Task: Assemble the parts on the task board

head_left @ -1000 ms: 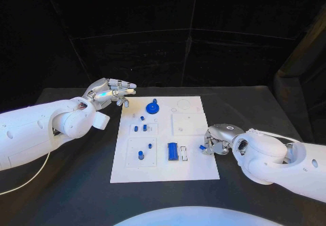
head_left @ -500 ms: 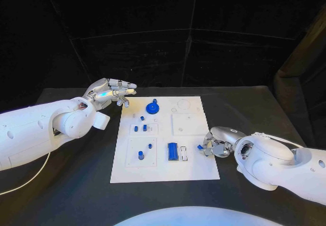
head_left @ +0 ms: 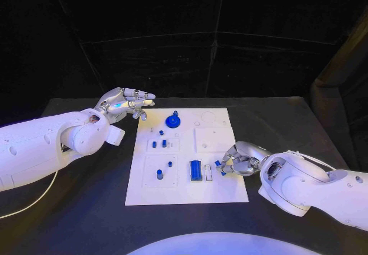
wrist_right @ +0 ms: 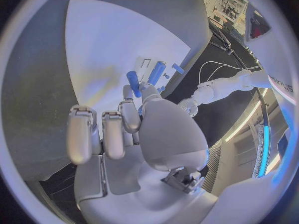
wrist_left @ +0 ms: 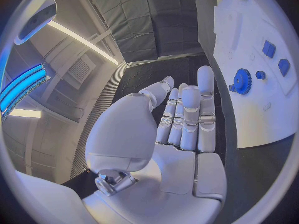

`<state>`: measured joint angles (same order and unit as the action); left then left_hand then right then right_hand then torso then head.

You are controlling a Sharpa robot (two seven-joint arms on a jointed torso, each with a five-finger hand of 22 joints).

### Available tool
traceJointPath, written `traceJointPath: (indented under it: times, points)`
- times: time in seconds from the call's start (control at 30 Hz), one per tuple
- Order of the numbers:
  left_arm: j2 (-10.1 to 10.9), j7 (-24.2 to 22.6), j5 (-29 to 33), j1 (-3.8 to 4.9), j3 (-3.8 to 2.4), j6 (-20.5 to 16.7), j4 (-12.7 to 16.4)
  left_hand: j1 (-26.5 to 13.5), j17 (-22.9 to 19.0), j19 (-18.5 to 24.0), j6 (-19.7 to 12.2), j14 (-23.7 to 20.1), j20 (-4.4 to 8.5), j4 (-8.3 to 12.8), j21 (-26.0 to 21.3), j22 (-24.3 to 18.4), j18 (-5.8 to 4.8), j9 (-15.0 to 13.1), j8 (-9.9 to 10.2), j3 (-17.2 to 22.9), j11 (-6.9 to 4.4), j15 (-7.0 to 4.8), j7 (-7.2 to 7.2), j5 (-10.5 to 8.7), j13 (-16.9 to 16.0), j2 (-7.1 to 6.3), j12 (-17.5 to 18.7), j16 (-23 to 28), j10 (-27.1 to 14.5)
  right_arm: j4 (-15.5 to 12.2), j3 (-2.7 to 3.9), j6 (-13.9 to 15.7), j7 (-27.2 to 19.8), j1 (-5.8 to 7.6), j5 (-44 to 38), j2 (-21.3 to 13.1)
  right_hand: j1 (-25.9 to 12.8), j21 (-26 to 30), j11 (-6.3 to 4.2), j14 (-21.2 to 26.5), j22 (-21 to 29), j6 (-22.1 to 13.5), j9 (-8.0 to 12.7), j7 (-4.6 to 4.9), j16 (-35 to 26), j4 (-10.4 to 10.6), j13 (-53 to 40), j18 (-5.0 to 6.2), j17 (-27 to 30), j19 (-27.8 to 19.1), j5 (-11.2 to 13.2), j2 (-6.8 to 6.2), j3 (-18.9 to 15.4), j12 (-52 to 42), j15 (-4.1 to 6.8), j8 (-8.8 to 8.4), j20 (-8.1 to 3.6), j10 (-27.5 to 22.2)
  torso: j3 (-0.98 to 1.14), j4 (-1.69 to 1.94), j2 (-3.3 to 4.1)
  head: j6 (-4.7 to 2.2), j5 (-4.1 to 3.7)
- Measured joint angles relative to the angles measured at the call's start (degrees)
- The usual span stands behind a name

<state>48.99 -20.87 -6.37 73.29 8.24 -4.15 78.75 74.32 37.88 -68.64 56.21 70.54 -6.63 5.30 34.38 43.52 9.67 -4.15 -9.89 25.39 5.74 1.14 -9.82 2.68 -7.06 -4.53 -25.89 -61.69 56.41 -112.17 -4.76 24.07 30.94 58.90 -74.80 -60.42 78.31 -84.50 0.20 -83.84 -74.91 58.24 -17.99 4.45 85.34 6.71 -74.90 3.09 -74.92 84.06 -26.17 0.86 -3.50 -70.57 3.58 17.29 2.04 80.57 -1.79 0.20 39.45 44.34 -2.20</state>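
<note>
The white task board [head_left: 184, 194] lies mid-table. My right hand [head_left: 236, 162] hovers over its right edge and pinches a small blue peg [head_left: 220, 166] between thumb and a finger, just right of the upright blue block [head_left: 195, 171]. In the right wrist view the peg [wrist_right: 133, 77] sticks out past the fingertips above the board [wrist_right: 106, 40], with the block [wrist_right: 156, 73] beyond it. My left hand [head_left: 126, 103] is raised off the board's far left corner, fingers apart and holding nothing; its wrist view shows the hand [wrist_left: 184, 119] flat beside the board [wrist_left: 261, 119].
A blue gear [head_left: 173, 122] stands at the board's far end, also the gear [wrist_left: 241, 80] in the left wrist view. Small blue pegs [head_left: 159, 144] sit in the left column, with another peg [head_left: 159, 174] nearer me. Black table surrounds the board.
My right hand has carried the blue peg leftward from the board's right edge toward the blue block. The left hand has stayed put.
</note>
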Motion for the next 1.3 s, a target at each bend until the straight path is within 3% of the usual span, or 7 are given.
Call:
traceJointPath:
  times: [0.2, 0.27, 0.43, 0.6, 0.97, 1.13, 1.3]
  points:
    - [0.0, 0.0, 0.0, 0.00, 0.00, 0.0, 0.1, 0.1, 0.0, 0.0, 0.0, 0.0, 0.00, 0.0, -0.2, -0.1, 0.00, 0.0, -0.1, 0.0, 0.00, 0.00, 0.00, 0.00, 0.0, 0.08, -0.2, 0.0, 0.0, 1.2, 0.00, -0.9, 0.3, 0.00, 2.1, 1.8, -2.3, 0.0, -0.53, -0.2, 0.0, 1.1, -0.1, -0.34, 0.0, 1.8, 0.0, 0.00, 0.0, 0.0, 0.0, -0.89, 0.0, 0.0, 0.23, -0.22, 0.00, 0.5, -0.01, 0.04, 0.04, 0.06, 0.04]
    - [0.1, 0.0, 0.0, 0.00, 0.00, 0.0, 0.1, 0.1, 0.0, 0.0, 0.0, 0.0, 0.00, 0.0, -0.2, -0.1, 0.00, 0.0, -0.1, 0.0, 0.00, 0.00, 0.00, 0.00, 0.0, 0.08, -0.2, 0.0, 0.0, 1.5, 0.00, -1.5, 0.6, 0.00, 2.7, 2.5, -2.9, 0.0, -0.40, -0.2, 0.0, 1.4, -0.1, -0.44, 0.0, 2.2, -0.2, -0.62, 0.0, 0.0, 0.0, -1.08, -0.1, -0.5, 0.23, -0.27, 0.00, 0.6, -0.01, 0.04, 0.04, 0.10, 0.14]
    - [0.1, 0.0, 0.0, 0.00, 0.00, 0.0, 0.1, 0.1, 0.0, 0.0, 0.0, 0.0, 0.00, 0.0, -0.2, -0.1, 0.00, 0.0, -0.1, 0.0, 0.00, 0.00, 0.00, 0.00, 0.0, 0.08, -0.2, 0.0, 0.0, 2.0, 0.00, -2.1, 1.3, 0.00, 3.4, 3.7, -2.9, 0.0, -0.51, -0.2, 0.0, 1.7, -0.1, -0.41, 0.0, 2.4, -0.3, -0.92, 0.0, 0.0, -0.1, -1.14, -0.2, -1.0, 0.23, -0.26, 0.00, 0.9, 0.02, -0.03, 0.07, 0.13, 0.20]
    - [0.1, 0.0, 0.0, 0.00, 0.00, 0.0, 0.2, 0.1, 0.0, 0.0, 0.0, 0.0, 0.00, 0.0, -0.2, -0.1, 0.00, 0.0, -0.1, 0.0, 0.00, 0.00, 0.00, 0.00, 0.0, 0.08, -0.2, 0.0, 0.0, 2.5, -0.01, -2.5, 2.0, -0.01, 3.5, 4.8, -2.9, -0.2, -0.70, -0.1, 0.0, 1.9, -0.1, -0.56, 0.0, 2.5, -0.1, -0.92, 0.0, 0.0, -0.1, -1.14, -0.1, -1.0, 0.29, -0.26, 0.00, 1.1, 0.02, -0.03, 0.07, 0.09, -0.36]
    - [0.1, 0.0, 0.0, 0.00, 0.00, 0.0, 0.2, 0.1, 0.0, 0.0, 0.0, 0.0, 0.00, 0.0, -0.2, -0.1, 0.00, 0.0, -0.1, 0.0, 0.00, 0.00, 0.00, 0.00, 0.0, 0.08, -0.2, 0.0, 0.0, 3.7, 0.00, -3.2, 2.9, -0.01, 3.1, 6.2, -3.3, -0.2, -0.71, 0.0, 0.0, 1.9, -0.2, -0.56, 0.0, 2.7, -0.2, -0.91, 0.0, 0.0, -0.1, -1.08, 0.1, -1.0, 0.42, -0.32, 0.00, 1.1, 0.02, -0.04, 0.02, 0.13, -0.05]
    - [0.1, 0.0, 0.0, 0.00, 0.00, 0.0, 0.2, 0.1, 0.0, 0.0, 0.0, 0.0, 0.00, 0.0, -0.2, -0.1, 0.00, 0.0, -0.1, 0.0, 0.00, 0.00, 0.00, 0.00, 0.0, 0.08, -0.2, 0.0, 0.0, 4.3, 0.01, -3.5, 3.1, 0.00, 2.8, 6.4, -5.7, -0.2, -1.13, 0.0, 0.0, 2.7, -0.2, -0.62, 0.0, 4.2, -0.1, -0.91, 0.0, 0.0, 0.0, -1.53, -0.8, -1.0, 0.42, -0.49, 0.00, 1.5, 0.01, -0.03, 0.02, 0.07, 0.04]
    - [0.1, 0.0, 0.0, 0.00, 0.00, 0.0, 0.2, 0.1, 0.0, 0.0, 0.0, 0.0, 0.00, 0.0, -0.2, 0.0, 0.00, 0.0, -0.1, 0.0, 0.00, 0.00, 0.00, 0.00, 0.0, 0.08, -0.2, 0.0, 0.0, 4.6, 0.01, -4.0, 3.4, 0.00, 2.6, 6.7, -8.8, -0.2, -1.30, 0.0, 0.0, 3.3, -0.5, -0.64, 0.0, 6.6, -0.2, -0.91, 0.0, 0.0, 2.0, -1.79, -2.7, -0.9, 0.43, -0.49, 0.00, 1.7, 0.01, -0.02, 0.02, 0.09, 0.05]
